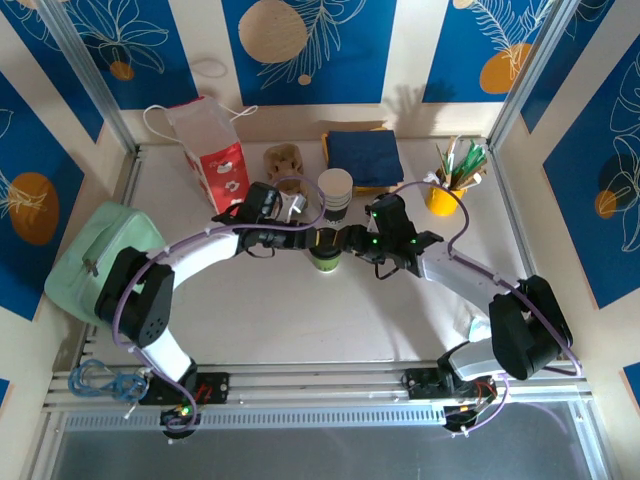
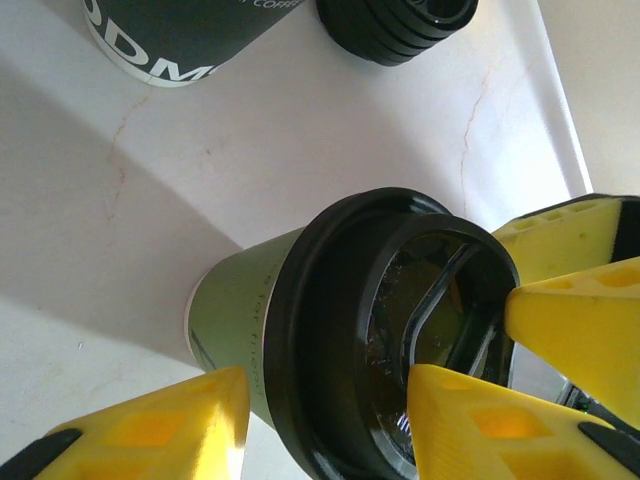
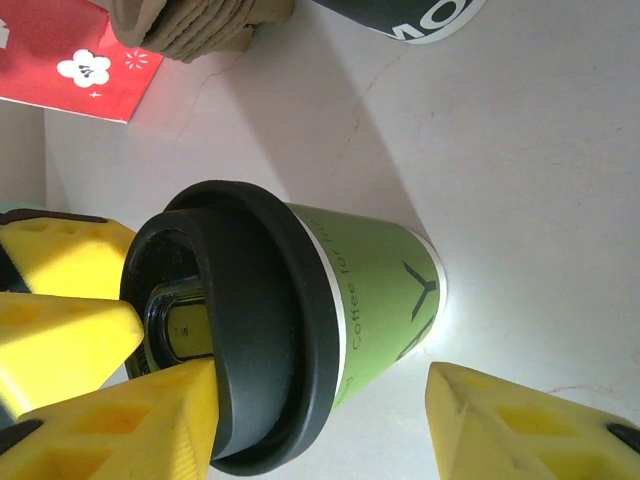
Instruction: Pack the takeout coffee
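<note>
Takeout coffee [image 1: 325, 260] stands upright near the middle of the white table [image 1: 300, 325], one green cup under one black lid, and both my arms meet at it. My left gripper [image 2: 328, 400] straddles its upper end. One yellow finger lies along the green side and the other crosses in front of the lid's rim, and I cannot tell whether they press or merely sit close. My right gripper [image 3: 322, 385] reaches in from the opposite side with fingers apart, one against the lid's edge, the other with bare table showing between it and the cup wall. That makes four yellow fingers around this one cup. Just behind it stand one stack of lidless cups [image 1: 335, 192], dark with white lettering, and one pile of black lids [image 2: 400, 25]. Farther back I count one red-and-white paper bag [image 1: 215, 155], one brown crumpled thing [image 1: 283, 160], one stack of blue napkins [image 1: 362, 155] and one yellow cup [image 1: 445, 197] of sticks and straws. One mint-green case [image 1: 100, 255] sits at the table's left edge.
</note>
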### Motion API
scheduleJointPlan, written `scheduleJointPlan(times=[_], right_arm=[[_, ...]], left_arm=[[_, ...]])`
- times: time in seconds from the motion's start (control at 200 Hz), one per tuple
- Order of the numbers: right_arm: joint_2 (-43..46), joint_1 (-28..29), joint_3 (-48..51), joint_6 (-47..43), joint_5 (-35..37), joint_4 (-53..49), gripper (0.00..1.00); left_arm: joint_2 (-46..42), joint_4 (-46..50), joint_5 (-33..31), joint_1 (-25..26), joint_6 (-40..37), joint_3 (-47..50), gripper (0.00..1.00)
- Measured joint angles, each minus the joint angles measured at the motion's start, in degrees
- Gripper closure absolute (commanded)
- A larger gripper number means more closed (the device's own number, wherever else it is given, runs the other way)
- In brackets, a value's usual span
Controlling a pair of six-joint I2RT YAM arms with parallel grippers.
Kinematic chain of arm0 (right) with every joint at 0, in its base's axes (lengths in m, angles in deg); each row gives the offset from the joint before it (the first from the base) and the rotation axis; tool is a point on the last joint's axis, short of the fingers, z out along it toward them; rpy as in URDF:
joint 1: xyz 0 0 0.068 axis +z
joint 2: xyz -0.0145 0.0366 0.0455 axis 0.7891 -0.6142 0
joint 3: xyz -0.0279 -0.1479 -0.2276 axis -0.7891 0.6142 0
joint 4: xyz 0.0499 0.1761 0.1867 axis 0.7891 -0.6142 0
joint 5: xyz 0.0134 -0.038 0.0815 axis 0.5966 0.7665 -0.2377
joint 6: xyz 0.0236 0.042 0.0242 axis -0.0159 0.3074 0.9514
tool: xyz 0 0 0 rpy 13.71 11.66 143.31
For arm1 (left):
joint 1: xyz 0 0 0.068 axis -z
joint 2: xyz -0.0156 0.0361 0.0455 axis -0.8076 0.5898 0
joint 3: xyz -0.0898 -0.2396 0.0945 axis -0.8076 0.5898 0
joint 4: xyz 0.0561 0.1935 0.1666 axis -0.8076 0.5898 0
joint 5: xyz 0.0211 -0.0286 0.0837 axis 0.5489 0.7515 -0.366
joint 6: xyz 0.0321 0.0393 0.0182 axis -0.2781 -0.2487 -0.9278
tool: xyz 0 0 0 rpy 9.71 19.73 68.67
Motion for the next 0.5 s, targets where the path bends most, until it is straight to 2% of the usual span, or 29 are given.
scheduleJointPlan(times=[0.285, 0.5], right_arm=[[0.3, 0.0, -5.2, -2.2, 1.9, -6.2, 0.42], [1.5, 1.0, -8.9, -4.6, 3.8, -11.4, 0.41]], left_arm=[[-0.7, 4.7, -0.2, 0.0, -0.5, -3.1, 0.52], [-5.9, 7.6, -1.3, 0.0, -0.5, -3.7, 0.49]])
